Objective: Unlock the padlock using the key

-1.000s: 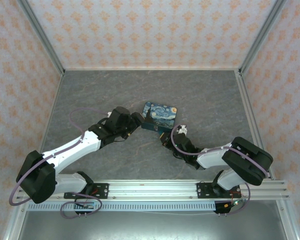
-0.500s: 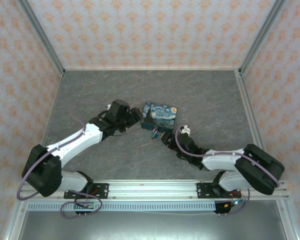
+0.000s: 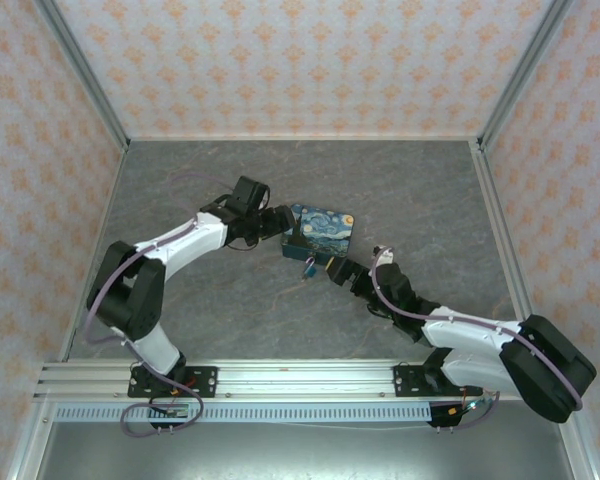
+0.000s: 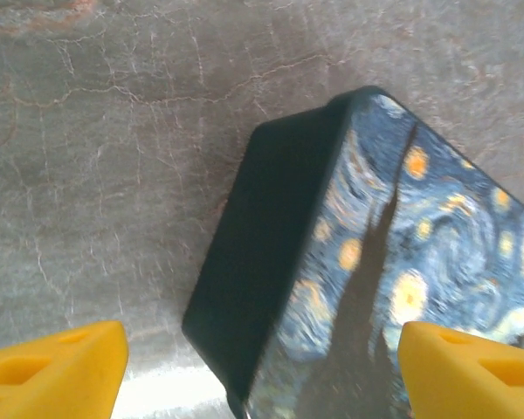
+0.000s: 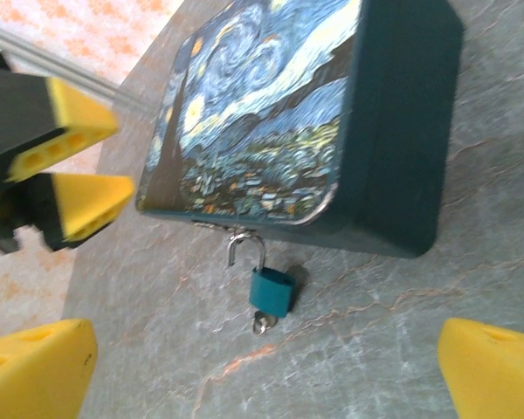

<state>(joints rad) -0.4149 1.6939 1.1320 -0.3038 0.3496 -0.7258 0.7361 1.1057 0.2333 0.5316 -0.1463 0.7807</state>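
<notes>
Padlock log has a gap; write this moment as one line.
left gripper: open at starry-night tin | right gripper: open near padlock | padlock: hanging on tin, key inserted

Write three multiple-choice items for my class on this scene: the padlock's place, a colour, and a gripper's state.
1. The padlock is: A hooked on the tin's clasp, resting on the table; B on the lid; C far from the tin.
2. The right gripper's fingers are: A red; B yellow; C green.
3. The right gripper is: A shut on the padlock; B shut on the tin; C open.
Answers: A, it hangs from the clasp; B, both look yellow; C, fingers stand wide apart.
</notes>
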